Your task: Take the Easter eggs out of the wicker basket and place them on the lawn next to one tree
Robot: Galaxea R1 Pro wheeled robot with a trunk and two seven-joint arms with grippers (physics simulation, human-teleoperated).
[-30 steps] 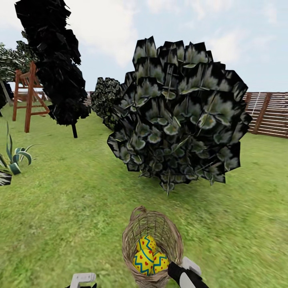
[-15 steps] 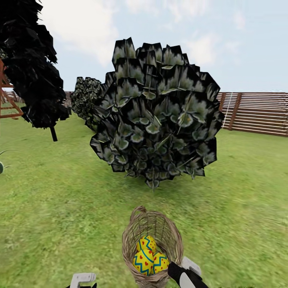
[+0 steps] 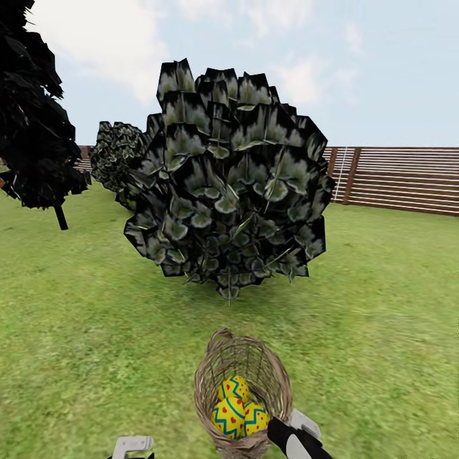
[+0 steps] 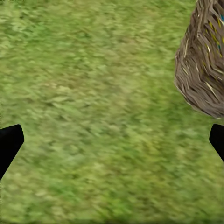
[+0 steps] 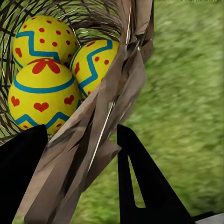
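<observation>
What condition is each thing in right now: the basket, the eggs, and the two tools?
wicker basket: upright, its rim clamped by the right tool.
Easter eggs: all three inside the basket, heaped together.
right tool: shut on the basket's rim, one finger inside, one outside.
left tool: open, nothing held, above grass beside the basket.
tree: standing ahead, no eggs near it.

**Basket low in front, tree behind**

Three Easter eggs [image 3: 237, 408] inside the wicker basket [image 3: 242, 389], above the lawn [image 3: 95, 344], gripped at its right rim by the right gripper [image 5: 81, 154]. Tree [image 3: 229, 185] straight behind; fence [image 3: 395, 178] far right; left gripper [image 4: 112, 144] left of basket.
</observation>
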